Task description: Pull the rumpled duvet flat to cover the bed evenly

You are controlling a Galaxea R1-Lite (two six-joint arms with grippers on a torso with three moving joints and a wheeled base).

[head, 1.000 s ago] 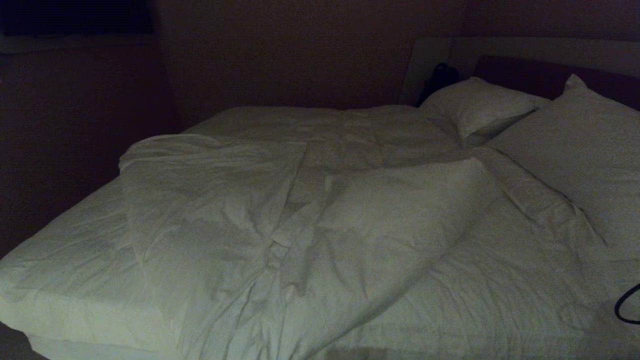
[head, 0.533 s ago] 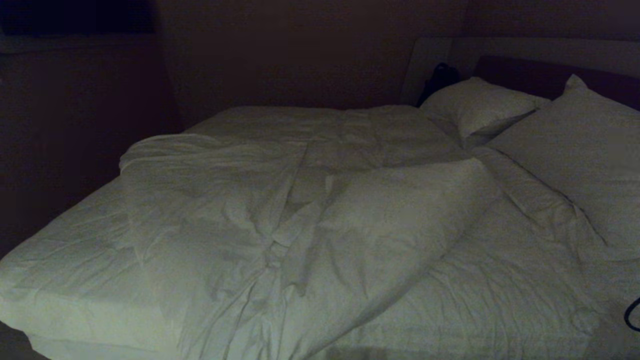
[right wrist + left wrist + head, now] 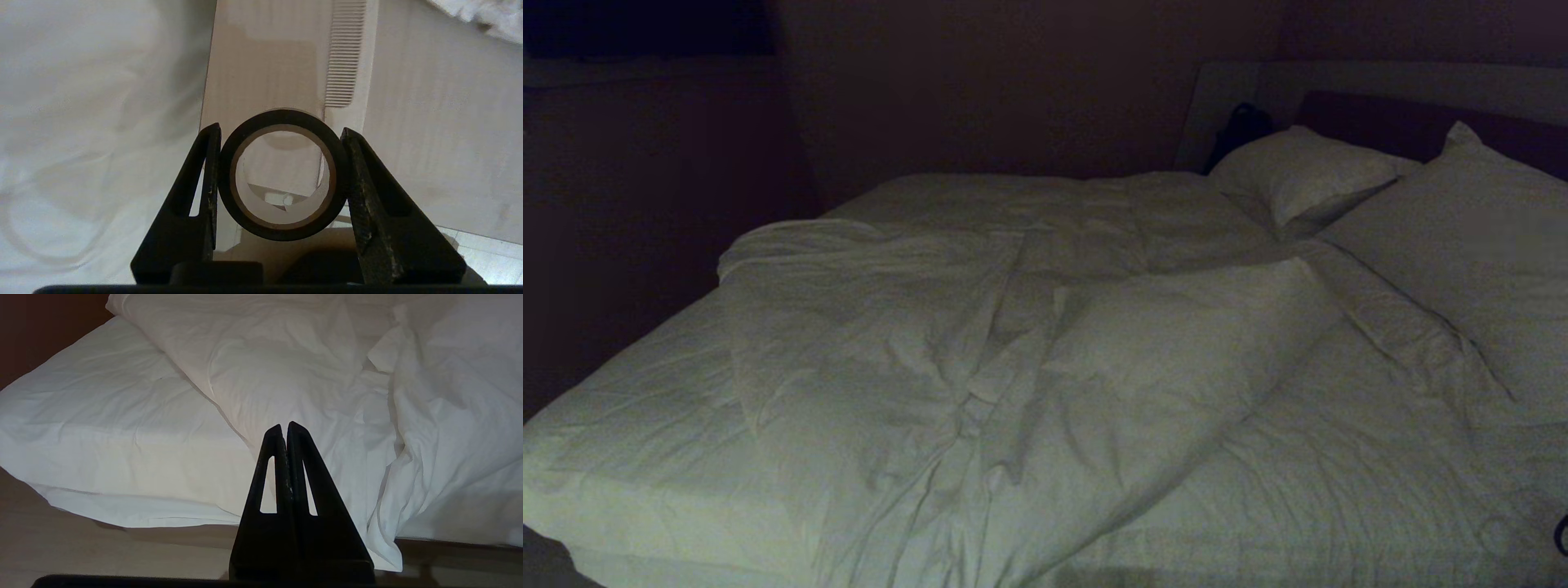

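Rumpled duvet (image 3: 980, 359) lies bunched across the bed (image 3: 629, 441); left gripper (image 3: 284, 428) jaws closed, right gripper (image 3: 282, 171) jaws clamp a tape roll (image 3: 229, 179)

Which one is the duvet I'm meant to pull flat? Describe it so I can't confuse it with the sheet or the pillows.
Start from the bed, its two pillows against the headboard at the view's right. The duvet is the thick white heap bunched across the middle, spilling over the near edge. Unlike the thin, flat sheet beside it and the neat rectangular pillows, it is puffy and deeply creased.
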